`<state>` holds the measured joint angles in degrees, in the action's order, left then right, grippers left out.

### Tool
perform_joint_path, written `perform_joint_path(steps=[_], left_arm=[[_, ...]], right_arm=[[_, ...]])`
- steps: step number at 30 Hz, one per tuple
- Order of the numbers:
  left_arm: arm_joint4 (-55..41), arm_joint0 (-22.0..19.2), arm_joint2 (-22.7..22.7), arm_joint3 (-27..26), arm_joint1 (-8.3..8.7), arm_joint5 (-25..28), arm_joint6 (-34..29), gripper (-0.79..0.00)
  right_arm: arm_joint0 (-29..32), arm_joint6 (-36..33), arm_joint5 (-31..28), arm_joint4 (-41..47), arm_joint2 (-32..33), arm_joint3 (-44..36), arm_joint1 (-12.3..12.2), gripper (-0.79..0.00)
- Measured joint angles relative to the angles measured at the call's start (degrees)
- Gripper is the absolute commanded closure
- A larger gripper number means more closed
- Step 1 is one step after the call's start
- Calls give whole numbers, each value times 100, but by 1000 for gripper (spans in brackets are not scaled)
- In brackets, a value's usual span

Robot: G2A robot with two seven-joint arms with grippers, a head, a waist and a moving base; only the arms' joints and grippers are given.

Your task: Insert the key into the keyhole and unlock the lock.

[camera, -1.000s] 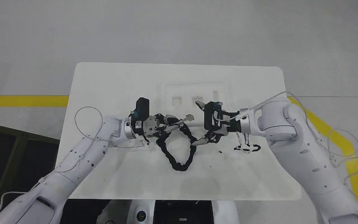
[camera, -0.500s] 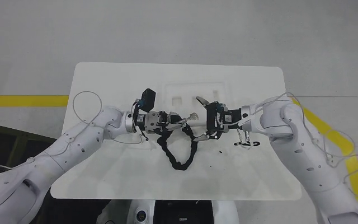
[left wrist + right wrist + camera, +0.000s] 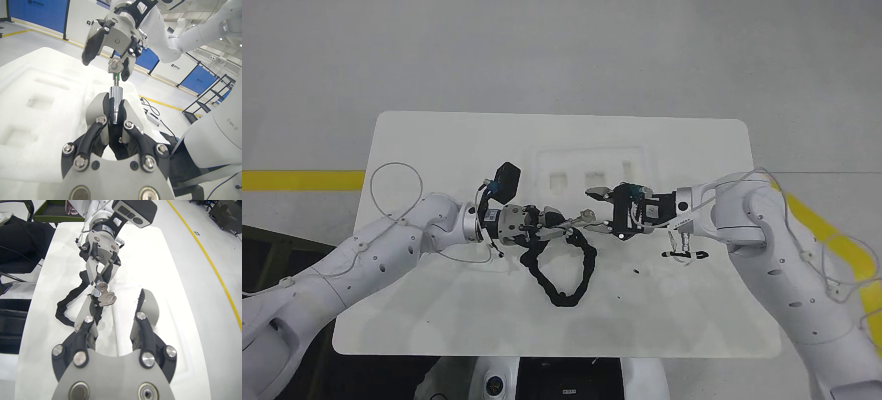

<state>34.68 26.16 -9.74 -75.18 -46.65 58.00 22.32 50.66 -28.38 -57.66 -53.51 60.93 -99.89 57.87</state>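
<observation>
Left gripper point(image 3: 114, 100): clamped on the chrome lock cylinder point(image 3: 115, 94), centre of the top view.
Key point(image 3: 115, 67): left wrist view shows the blade in line with the cylinder's end.
Keyhole point(image 3: 102, 287): right wrist view shows its face; blade depth unclear.
Right gripper point(image 3: 117, 295): jaws spread, empty, key head beside one finger.
Cable point(image 3: 60, 311): black loop hanging from the held lock, above the table point(image 3: 442, 150).
</observation>
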Motion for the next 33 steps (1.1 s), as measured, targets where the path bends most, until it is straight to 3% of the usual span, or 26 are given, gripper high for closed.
perform_joint_path(steps=[8,18,33], left_arm=[[-162,9,0,-97,48,0,-129,0],[-180,42,0,-201,66,0,-149,0],[8,73,0,-161,75,0,39,0]], right_arm=[[35,171,57,-66,4,-38,-15,-169],[37,245,58,-24,-49,5,-28,-3],[-142,-293,-25,660,-285,80,-66,0]])
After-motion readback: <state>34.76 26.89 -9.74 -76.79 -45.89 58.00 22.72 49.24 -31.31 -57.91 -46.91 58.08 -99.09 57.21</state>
